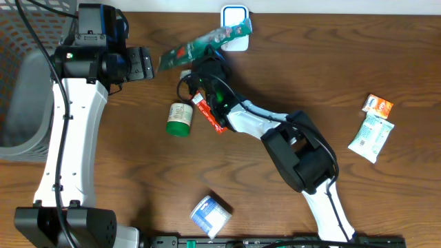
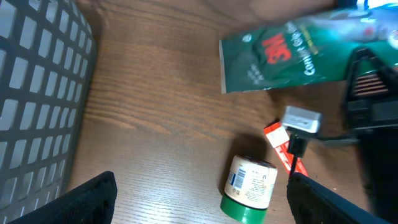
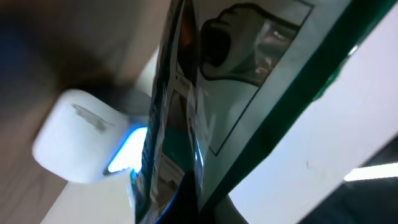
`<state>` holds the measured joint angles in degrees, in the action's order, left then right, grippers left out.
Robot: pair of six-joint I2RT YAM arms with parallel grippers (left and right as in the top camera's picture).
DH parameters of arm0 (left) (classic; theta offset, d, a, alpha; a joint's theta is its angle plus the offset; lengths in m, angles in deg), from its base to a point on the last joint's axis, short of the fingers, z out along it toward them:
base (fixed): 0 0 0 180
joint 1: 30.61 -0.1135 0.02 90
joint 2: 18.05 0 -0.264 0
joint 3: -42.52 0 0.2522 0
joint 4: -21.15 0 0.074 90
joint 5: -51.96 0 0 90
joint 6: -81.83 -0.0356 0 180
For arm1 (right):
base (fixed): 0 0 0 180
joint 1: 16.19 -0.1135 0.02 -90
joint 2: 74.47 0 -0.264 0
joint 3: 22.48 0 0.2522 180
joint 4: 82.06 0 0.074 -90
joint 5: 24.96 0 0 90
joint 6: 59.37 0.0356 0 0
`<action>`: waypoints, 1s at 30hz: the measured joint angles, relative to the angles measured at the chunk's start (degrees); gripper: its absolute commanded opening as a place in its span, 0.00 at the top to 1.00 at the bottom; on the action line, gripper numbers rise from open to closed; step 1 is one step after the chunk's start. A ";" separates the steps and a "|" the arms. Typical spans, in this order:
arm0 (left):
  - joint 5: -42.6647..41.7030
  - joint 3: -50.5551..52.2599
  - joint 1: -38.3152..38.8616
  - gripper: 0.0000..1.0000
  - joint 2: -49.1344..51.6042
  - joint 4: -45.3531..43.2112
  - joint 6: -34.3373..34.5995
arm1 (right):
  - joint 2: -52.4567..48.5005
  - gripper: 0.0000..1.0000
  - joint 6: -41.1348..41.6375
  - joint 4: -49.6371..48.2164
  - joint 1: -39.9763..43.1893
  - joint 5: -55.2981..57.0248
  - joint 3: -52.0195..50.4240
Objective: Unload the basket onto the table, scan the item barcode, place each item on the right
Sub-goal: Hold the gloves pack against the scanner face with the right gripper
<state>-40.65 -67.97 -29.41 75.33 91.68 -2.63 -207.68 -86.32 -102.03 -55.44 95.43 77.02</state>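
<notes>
Packet (image 1: 203,45) between right fingers (image 1: 213,60) (by scanner (image 1: 235,15))

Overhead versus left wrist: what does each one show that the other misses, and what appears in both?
Only the overhead view shows an orange packet, a white sachet and a blue-and-white container. Only the left wrist view shows the 3M lettering on the green package closely enough to read. Both show the scanner, the green package, the green-lidded jar, the red packet and the basket.
</notes>
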 measured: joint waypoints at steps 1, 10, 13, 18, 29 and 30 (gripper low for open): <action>0.00 0.00 0.00 0.12 0.00 0.00 0.00 | -0.31 0.99 -0.02 -0.22 0.00 -0.15 0.17; 0.00 0.00 0.00 0.12 0.00 0.00 0.00 | -0.68 0.99 -0.02 -0.28 0.15 -2.12 2.51; 0.00 0.00 0.00 0.12 0.00 0.00 0.00 | -0.70 0.99 -0.02 0.44 0.63 -3.67 2.51; 0.00 0.00 0.00 0.12 0.00 0.00 0.02 | -0.70 0.99 -0.02 -2.29 2.99 -6.23 2.51; 0.00 0.00 0.00 0.12 0.00 0.00 0.00 | -0.70 0.99 5.88 -2.93 6.78 -9.70 2.51; 0.00 0.00 0.00 0.12 0.00 0.00 0.00 | -0.70 0.99 6.93 -2.99 6.71 -10.16 2.51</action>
<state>-40.65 -67.97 -29.41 75.33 91.68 -2.63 -208.38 -79.39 -105.03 -48.73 85.27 79.53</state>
